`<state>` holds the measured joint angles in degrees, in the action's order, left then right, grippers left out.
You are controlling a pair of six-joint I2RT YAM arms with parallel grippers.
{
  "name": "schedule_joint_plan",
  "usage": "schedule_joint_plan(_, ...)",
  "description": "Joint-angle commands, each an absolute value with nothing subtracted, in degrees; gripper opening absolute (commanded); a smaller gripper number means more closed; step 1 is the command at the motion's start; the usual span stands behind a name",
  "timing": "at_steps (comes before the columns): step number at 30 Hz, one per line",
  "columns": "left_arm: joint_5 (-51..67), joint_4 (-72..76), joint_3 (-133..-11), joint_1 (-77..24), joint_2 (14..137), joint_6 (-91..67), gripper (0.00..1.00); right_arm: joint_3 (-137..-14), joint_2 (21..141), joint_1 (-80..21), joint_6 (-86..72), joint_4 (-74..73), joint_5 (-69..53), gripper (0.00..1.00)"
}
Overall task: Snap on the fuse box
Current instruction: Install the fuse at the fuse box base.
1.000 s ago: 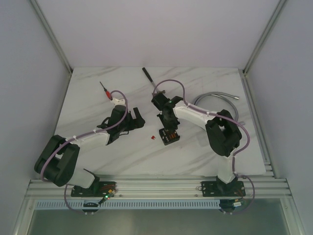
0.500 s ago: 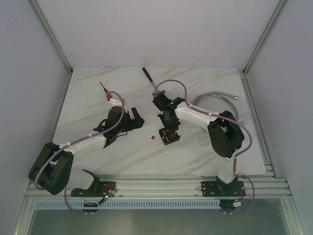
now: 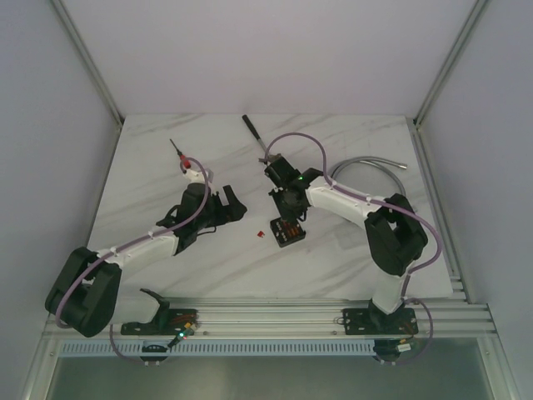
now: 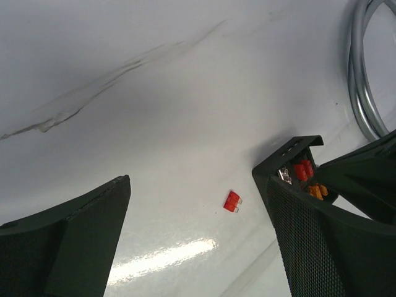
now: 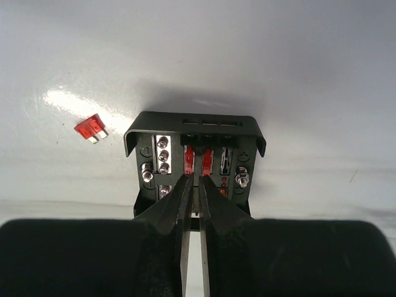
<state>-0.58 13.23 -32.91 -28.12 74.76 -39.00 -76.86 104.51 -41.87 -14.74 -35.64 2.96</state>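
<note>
The fuse box (image 3: 288, 232) is a small black box lying open-topped on the marble table, with red and orange fuses inside. In the right wrist view the fuse box (image 5: 195, 133) sits straight ahead. My right gripper (image 5: 193, 179) hangs just over it, tips between two red fuses, jaws parted by a thin slit and holding nothing. From above, the right gripper (image 3: 287, 218) is at the box's far edge. My left gripper (image 3: 226, 212) is wide open to the left of the box. The left gripper (image 4: 195, 179) faces a loose red fuse (image 4: 232, 201), and the fuse box (image 4: 291, 158) peeks past its right finger.
The loose red fuse (image 3: 261, 234) lies just left of the box. A red-handled screwdriver (image 3: 179, 154) and a black tool (image 3: 254, 129) lie at the back. A grey metal hose (image 3: 375, 171) curls at the right. Enclosure walls and posts surround the table.
My right gripper's jaws have parted slightly over the fuse box. The left gripper has barely moved and is still wide open.
</note>
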Motion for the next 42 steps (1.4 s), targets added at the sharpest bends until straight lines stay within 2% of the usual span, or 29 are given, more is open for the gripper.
schedule_joint_plan(1, 1.1, 12.7, -32.6, -28.0, 74.3, -39.4, 1.00, -76.6, 105.5, -41.6, -15.4, -35.2, 4.7, 0.14)
schedule_joint_plan(18, 1.6, 12.6, -33.1, -27.9, 75.6, -39.0, 1.00, -77.5, 111.8, -41.4, -16.0, -37.9, 7.2, 0.00)
schedule_joint_plan(27, 1.6, 12.7, -33.5, -27.9, 76.9, -38.4, 1.00, -78.7, 121.0, -41.4, -15.3, -42.1, 8.9, 0.00)
schedule_joint_plan(37, 2.2, 12.7, -33.4, -28.0, 77.0, -38.1, 1.00, -82.1, 131.3, -41.8, -15.5, -40.5, 10.9, 0.00)
schedule_joint_plan(42, 2.8, 12.6, -32.3, -28.2, 75.0, -38.5, 1.00, -81.2, 127.2, -42.7, -15.5, -39.3, 10.7, 0.00)
